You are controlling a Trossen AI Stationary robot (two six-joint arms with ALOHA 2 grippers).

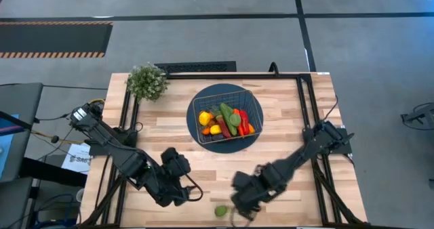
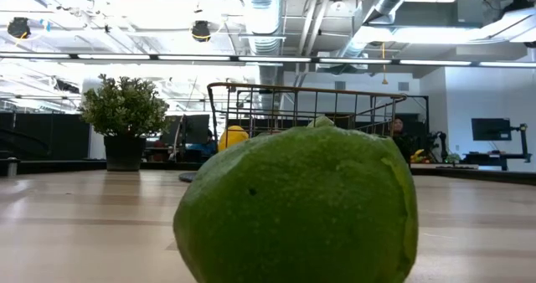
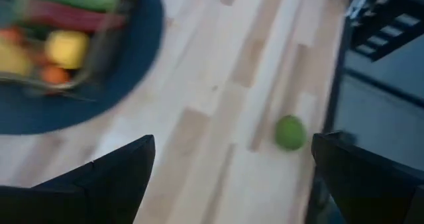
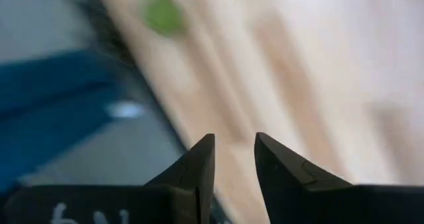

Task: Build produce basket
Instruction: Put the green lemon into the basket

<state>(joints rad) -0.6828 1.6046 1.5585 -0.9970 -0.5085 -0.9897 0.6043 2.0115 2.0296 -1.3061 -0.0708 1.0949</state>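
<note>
Potted plant (image 1: 146, 80) sits at the table's (image 1: 169, 131) 11 o'clock corner. My left gripper (image 1: 178, 167) hovers over the table at about 7 o'clock, fingers (image 3: 99, 177) spread wide, nothing between them. Its wrist view looks past them to the lime (image 3: 289, 132) and the edge of the blue disc (image 3: 132, 58).

Basket (image 1: 227, 113) sits on the dark blue disc (image 1: 196, 131) near table centre, slightly toward 12 o'clock. Produce (image 1: 225, 121) is piled inside: yellow lemons, green cucumber, red and orange peppers, a dark reddish piece. The low view shows the basket (image 2: 301, 107) wire rim behind the fruit, with one yellow piece (image 2: 233, 136) visible, and the plant (image 2: 124, 115) off to the side.

One lime (image 1: 221, 211) lies loose on the table at 6 o'clock, right at the near edge, well apart from the basket. In the low view it fills the lower centre of the frame (image 2: 297, 208).

My right gripper (image 1: 243, 200) is raised well above the table, to the lime's 3 o'clock side; not touching it. Its fingers (image 4: 192, 168) are nearly closed, a thin gap between them, grasping nothing. The lime (image 4: 163, 14) shows blurred ahead of them.
</note>
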